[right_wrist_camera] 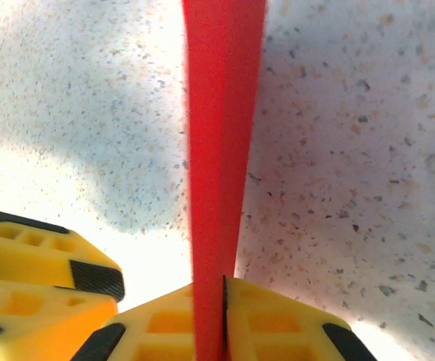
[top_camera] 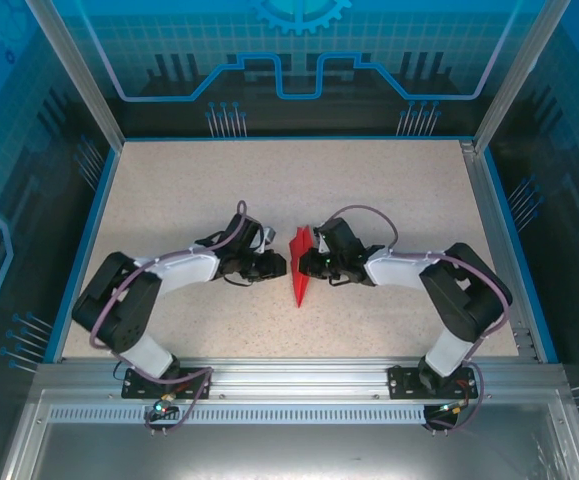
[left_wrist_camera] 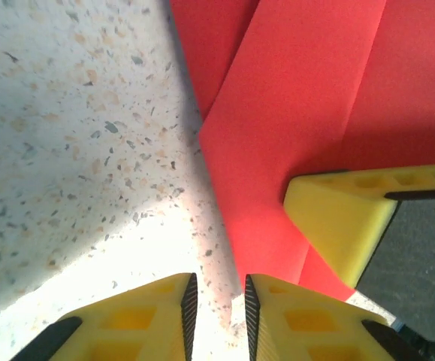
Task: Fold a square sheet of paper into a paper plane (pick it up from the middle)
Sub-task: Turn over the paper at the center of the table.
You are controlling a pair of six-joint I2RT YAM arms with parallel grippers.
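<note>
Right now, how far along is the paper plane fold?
Done: the red paper is already creased into a narrow pointed shape, with overlapping folded layers seen from the left wrist. In hand: the right gripper is shut on the paper, pinching it between its fingers, while the left gripper sits beside it, slightly open and empty. Left: no spread wings are visible, so the last folds probably remain.
</note>
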